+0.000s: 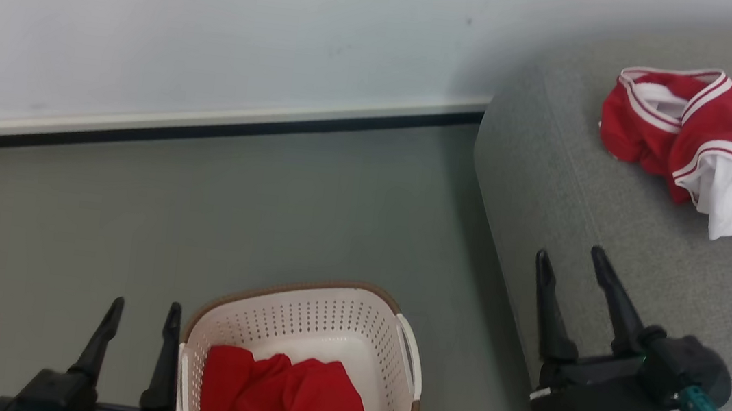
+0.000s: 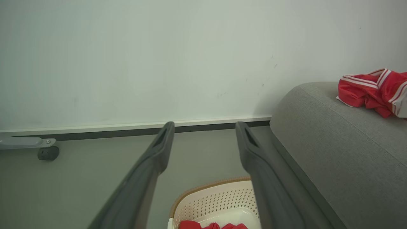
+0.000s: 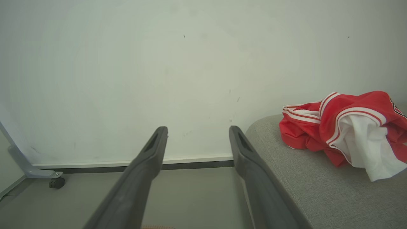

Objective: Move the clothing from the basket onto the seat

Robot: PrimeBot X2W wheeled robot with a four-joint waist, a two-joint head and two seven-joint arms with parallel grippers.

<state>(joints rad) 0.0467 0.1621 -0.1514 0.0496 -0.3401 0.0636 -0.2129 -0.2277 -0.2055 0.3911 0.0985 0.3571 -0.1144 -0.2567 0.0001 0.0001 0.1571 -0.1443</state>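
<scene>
Head view | red piece (image 1: 289, 397) in basket (image 1: 315, 317) cut off, seemingly crumpled | left hand (image 1: 146, 304), right hand (image 1: 571, 251) agape

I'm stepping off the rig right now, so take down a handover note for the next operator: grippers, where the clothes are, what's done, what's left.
Left gripper: open, empty, just left of the basket.
Right gripper: open, empty, over the seat's near edge.
Jersey: crumpled on the seat, white lining showing.
Plain red piece: in the basket, which stands on the floor to the left of the seat.
Done: jersey is on the seat.
Left: lift the plain red piece out and lay it on the seat.
</scene>
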